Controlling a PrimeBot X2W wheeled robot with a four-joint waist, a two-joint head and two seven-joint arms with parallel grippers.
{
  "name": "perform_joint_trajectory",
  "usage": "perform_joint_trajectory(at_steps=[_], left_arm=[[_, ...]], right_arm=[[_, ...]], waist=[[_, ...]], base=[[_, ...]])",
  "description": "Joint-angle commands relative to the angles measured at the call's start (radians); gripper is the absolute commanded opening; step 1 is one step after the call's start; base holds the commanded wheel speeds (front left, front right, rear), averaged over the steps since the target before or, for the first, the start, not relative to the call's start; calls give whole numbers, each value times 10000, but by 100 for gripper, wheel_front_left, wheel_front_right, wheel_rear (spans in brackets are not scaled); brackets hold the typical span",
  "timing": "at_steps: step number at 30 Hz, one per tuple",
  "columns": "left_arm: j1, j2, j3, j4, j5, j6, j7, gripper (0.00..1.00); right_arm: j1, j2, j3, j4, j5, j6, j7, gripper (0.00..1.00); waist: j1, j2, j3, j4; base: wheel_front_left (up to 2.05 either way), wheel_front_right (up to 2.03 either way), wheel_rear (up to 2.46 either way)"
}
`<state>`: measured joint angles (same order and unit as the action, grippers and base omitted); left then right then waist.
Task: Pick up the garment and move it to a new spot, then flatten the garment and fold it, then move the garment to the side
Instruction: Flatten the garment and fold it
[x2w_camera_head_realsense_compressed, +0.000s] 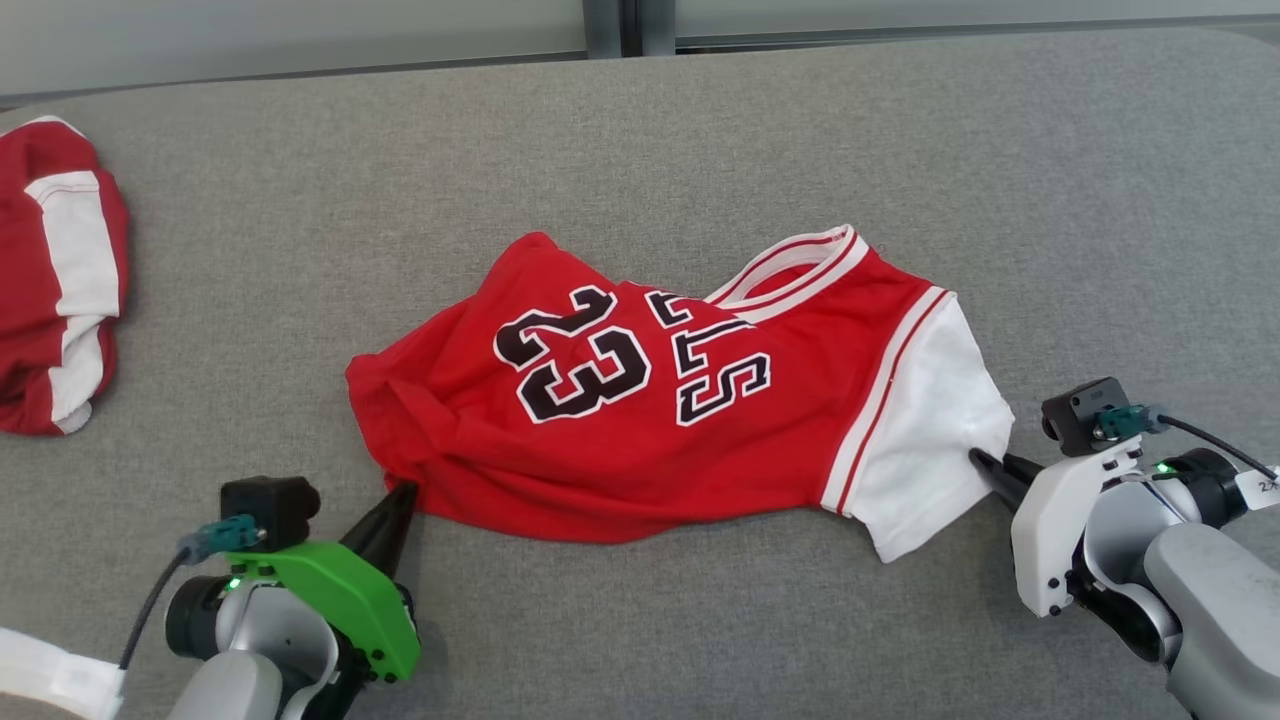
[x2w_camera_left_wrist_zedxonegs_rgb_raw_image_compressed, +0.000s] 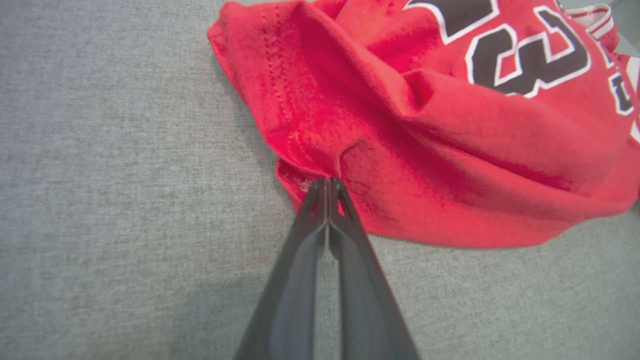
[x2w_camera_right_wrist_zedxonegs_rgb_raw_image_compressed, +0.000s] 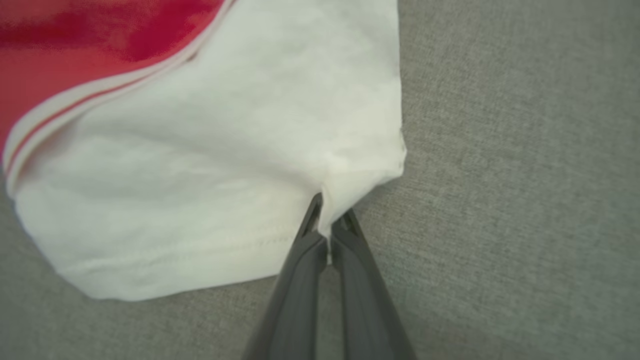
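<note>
The garment (x2w_camera_head_realsense_compressed: 640, 400) is a red jersey with a black "23", white-trimmed collar and a white sleeve, lying crumpled on the grey surface. My left gripper (x2w_camera_head_realsense_compressed: 405, 492) is shut on its red lower-left edge; in the left wrist view the garment (x2w_camera_left_wrist_zedxonegs_rgb_raw_image_compressed: 425, 125) bunches where the left gripper (x2w_camera_left_wrist_zedxonegs_rgb_raw_image_compressed: 327, 182) pinches the hem. My right gripper (x2w_camera_head_realsense_compressed: 980, 460) is shut on the white sleeve's right edge; the right wrist view shows the garment (x2w_camera_right_wrist_zedxonegs_rgb_raw_image_compressed: 225, 150) with a small fold of white cloth caught in the right gripper (x2w_camera_right_wrist_zedxonegs_rgb_raw_image_compressed: 330, 210).
Another red and white piece of clothing (x2w_camera_head_realsense_compressed: 55, 290) lies at the far left edge. The grey fabric surface (x2w_camera_head_realsense_compressed: 700, 130) stretches wide behind and around the jersey, ending at a pale wall at the top.
</note>
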<state>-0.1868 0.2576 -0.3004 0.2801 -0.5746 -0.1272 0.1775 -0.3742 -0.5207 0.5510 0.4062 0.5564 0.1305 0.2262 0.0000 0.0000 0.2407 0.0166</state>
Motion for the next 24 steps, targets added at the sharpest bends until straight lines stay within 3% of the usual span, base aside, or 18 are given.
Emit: perform_joint_trajectory(at_steps=[1, 6, 12, 16, 24], left_arm=[[109, 144, 173, -126, -285, -20, -19, 0], [819, 528, 813, -1504, -1232, -11, 412, 0], [2076, 1162, 1658, -4702, -2326, 391, 1330, 0], [2795, 1263, 2107, -6775, -2976, 725, 1719, 0], [3263, 1314, 2362, -8985, -3598, 1029, 2077, 0]], right_arm=[[153, -24, 74, -2, 417, 3, -25, 0], [72, -444, -384, -925, 2034, 2, -174, 0], [189, -1318, -1543, -2389, 3490, 2, -386, 0], [361, -1722, -2507, -3344, 4112, 2, -523, 0], [744, -1832, -3837, -4831, 4685, 2, -474, 0]], waist=[[0, 0, -103, -83], [0, 0, -293, -197], [0, 0, -426, -237], [0, 0, -442, -229], [0, 0, -520, -193]], base=[[0, 0, 0], [0, 0, 0], [0, 0, 0], [0, 0, 0], [0, 0, 0]])
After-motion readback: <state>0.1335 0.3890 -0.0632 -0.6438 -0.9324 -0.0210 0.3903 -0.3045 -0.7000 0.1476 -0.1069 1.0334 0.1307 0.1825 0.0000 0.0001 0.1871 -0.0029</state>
